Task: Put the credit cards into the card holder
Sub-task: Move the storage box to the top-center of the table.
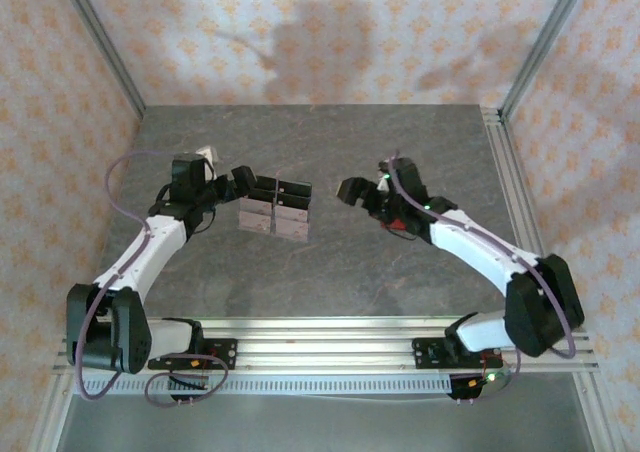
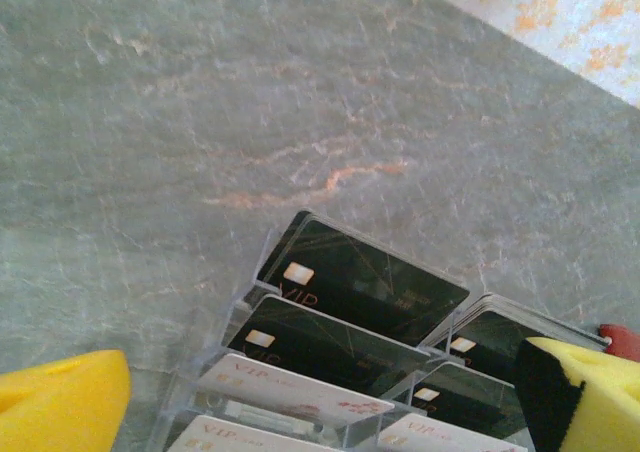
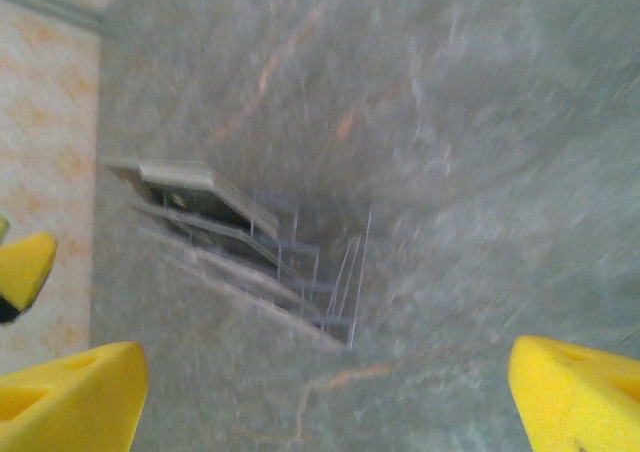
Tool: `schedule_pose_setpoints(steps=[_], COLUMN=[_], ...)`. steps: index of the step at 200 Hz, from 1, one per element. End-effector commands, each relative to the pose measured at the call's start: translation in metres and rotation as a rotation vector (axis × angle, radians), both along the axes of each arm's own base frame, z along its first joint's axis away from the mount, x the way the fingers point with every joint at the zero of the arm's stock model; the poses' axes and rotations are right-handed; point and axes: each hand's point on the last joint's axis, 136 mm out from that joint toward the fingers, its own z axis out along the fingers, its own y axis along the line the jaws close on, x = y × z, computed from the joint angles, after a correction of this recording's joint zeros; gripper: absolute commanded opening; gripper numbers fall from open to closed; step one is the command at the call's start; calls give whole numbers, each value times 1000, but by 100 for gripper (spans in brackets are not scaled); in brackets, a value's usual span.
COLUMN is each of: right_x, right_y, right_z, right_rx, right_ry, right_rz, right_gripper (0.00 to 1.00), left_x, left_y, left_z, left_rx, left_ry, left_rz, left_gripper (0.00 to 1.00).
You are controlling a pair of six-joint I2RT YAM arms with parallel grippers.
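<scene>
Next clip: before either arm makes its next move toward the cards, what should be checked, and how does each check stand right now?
1. Left claw open: ok.
2. Right claw open: ok, fingers wide apart.
3. Credit cards within reach: ok, they lean in the clear stand right in front of the left claw.
4. Both claws empty: ok.
5. Card holder open and ready: cannot tell, it is mostly hidden under the right arm.
6. Right wrist view sharp: not ok, blurred.
</scene>
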Motion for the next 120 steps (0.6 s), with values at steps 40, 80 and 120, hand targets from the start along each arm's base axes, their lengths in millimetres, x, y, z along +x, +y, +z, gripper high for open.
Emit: schedule_pose_setpoints(steps=[40, 80, 120], right_x=[-6, 3, 19], right_y=[64, 91, 105], right_z=[-24, -27, -32], right_rx=[34, 68, 103], right_ry=[97, 111, 125], right_rz=[25, 29, -3], right_gripper=[93, 92, 92], left_x=[10, 19, 30], left_y=[-15, -20, -28], left_z=[-30, -42, -47], left_rx=[-56, -66, -77], left_ry=[27, 35, 35], left_rz=[-29, -42, -61], left_gripper=[100, 100, 100])
